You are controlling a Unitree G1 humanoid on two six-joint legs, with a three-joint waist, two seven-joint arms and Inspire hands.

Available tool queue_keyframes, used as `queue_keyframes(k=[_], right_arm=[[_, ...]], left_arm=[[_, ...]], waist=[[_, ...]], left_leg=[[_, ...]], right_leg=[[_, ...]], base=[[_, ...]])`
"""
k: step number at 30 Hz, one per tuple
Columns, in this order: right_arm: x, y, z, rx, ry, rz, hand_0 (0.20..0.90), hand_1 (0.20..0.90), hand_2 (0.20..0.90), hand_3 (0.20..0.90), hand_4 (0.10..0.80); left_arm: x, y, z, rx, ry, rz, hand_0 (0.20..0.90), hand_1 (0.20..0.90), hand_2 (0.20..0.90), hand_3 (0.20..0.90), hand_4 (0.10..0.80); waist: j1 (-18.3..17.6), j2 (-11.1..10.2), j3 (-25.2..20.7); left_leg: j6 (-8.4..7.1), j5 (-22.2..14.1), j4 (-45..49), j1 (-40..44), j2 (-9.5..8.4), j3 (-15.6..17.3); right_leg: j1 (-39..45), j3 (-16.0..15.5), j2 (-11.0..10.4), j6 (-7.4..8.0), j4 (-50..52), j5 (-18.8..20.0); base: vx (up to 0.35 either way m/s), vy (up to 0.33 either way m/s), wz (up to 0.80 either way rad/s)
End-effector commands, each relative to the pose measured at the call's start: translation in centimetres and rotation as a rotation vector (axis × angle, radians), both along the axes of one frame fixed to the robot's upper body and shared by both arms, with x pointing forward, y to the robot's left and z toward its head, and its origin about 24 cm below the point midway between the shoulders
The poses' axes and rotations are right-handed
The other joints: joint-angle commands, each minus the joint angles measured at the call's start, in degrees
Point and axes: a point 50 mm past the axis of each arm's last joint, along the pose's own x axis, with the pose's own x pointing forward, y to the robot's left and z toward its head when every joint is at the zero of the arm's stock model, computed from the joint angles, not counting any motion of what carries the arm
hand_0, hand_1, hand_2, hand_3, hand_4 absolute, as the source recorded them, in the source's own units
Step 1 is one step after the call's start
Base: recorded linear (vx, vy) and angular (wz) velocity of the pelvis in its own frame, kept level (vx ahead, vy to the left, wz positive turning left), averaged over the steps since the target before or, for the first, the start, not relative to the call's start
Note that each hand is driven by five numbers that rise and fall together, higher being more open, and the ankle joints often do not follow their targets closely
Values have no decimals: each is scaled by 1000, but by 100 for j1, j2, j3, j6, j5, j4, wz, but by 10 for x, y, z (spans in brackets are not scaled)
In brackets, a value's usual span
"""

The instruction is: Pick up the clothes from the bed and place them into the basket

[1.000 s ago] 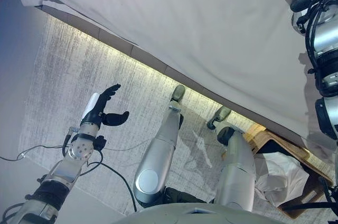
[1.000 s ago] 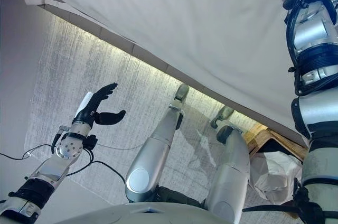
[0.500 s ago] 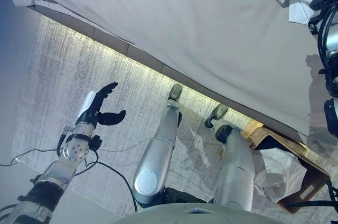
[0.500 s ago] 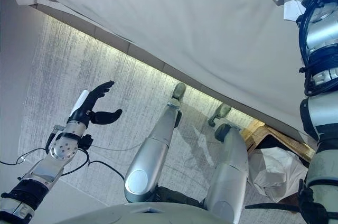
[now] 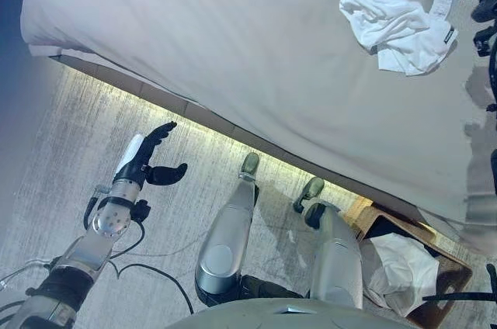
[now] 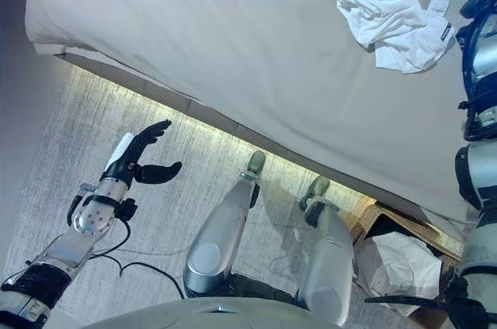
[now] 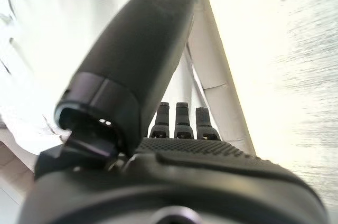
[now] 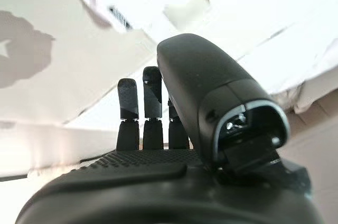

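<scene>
A big bed point(image 5: 256, 50) with a pale sheet is seen above the grey floor point(image 5: 85, 143). White clothes point(image 5: 392, 15) are bunched on the bed's far right part. More white cloth is seen in the wooden basket point(image 5: 454, 273) on the floor. The left robot hand point(image 5: 151, 160) is held over the floor, released and empty. The right robot hand point(image 8: 153, 129) is nearly closed, with straight fingers.

Both eye views looked steeply down from the head, a little apart, and shared the bed point(image 5: 256, 42), the floor point(image 5: 85, 143) beside it and the basket point(image 5: 435, 290) at lower right. Each wrist view looked from very close along its own hand: the left hand point(image 7: 174, 150) toward the bed's edge, the right hand point(image 8: 158, 155) over the bed's sheet.
</scene>
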Motion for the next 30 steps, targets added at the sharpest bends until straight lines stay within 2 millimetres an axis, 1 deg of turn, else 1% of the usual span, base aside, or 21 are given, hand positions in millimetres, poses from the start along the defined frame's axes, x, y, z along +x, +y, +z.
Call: queue_keyframes(k=[1, 5, 9, 14, 20, 24, 26, 27, 30], right_arm=[[-30, -19, 45, -150, -159, -87, 900, 900, 900, 900, 800], [-26, -16, 36, -200, -125, -95, 900, 900, 900, 900, 800], [-24, -15, 30, -203, -103, -92, 900, 900, 900, 900, 800], [-22, -12, 34, -204, -83, -64, 900, 900, 900, 900, 800], [-17, -4, 36, -194, -77, -14, 900, 900, 900, 900, 800], [-14, 3, 35, -194, -77, 21, 900, 900, 900, 900, 800], [-13, 5, 35, -193, -76, 32, 900, 900, 900, 900, 800], [-13, 5, 35, -192, -76, 34, 900, 900, 900, 900, 800], [-11, 6, 33, -175, -72, 52, 900, 900, 900, 900, 800]], left_arm=[[-4, 13, 17, 42, -84, 12, 900, 900, 900, 900, 800], [-5, 9, 11, 46, -78, 12, 900, 900, 900, 900, 800], [-3, 7, 12, 42, -81, 13, 900, 900, 900, 900, 800], [-5, 7, 13, 38, -79, 9, 900, 900, 900, 900, 800], [-7, 8, 20, 45, -107, -5, 900, 900, 900, 900, 800], [-11, 8, 25, 44, -136, 0, 900, 900, 900, 900, 800], [-11, 8, 27, 40, -151, 4, 900, 900, 900, 900, 800], [-12, 8, 27, 39, -153, 5, 900, 900, 900, 900, 800], [-11, 5, 30, 56, -176, 1, 900, 900, 900, 900, 800]], waist=[[60, -107, -290], [-9, -46, -280], [-43, 26, -279], [-56, 104, -279], [-92, 123, -279], [-133, 130, -279], [-162, 148, -279], [-165, 146, -279], [-192, 146, -279]], left_leg=[[66, -149, -9, -122, 66, 347], [85, -153, 32, -189, 72, 360], [115, -150, 65, -302, 91, 385], [143, -145, 157, -487, 83, 389], [218, -274, 643, -1054, 115, 474], [323, -515, 1254, -1530, 136, 607], [388, -724, 1785, -1862, 127, 658], [403, -764, 1863, -1912, 126, 668], [518, -1081, 2568, -2367, 91, 707]], right_leg=[[407, -200, 252, -82, 345, -444], [308, -166, 281, -116, 371, -445], [141, -162, 282, -153, 497, -496], [-114, -140, 282, -194, 723, -563], [-723, -126, 257, -255, 1235, -652], [-1220, -138, 196, -309, 1716, -750], [-1546, -106, 144, -332, 2057, -818], [-1602, -95, 134, -332, 2121, -837], [-2070, -88, 44, -350, 2631, -969]], base=[[0, 0, 0], [0, 0, 0], [6, -47, -4], [22, -51, -8], [-1, -88, -1], [-33, -86, 4], [-48, -69, 4], [-39, -67, 3], [-47, -67, 9]])
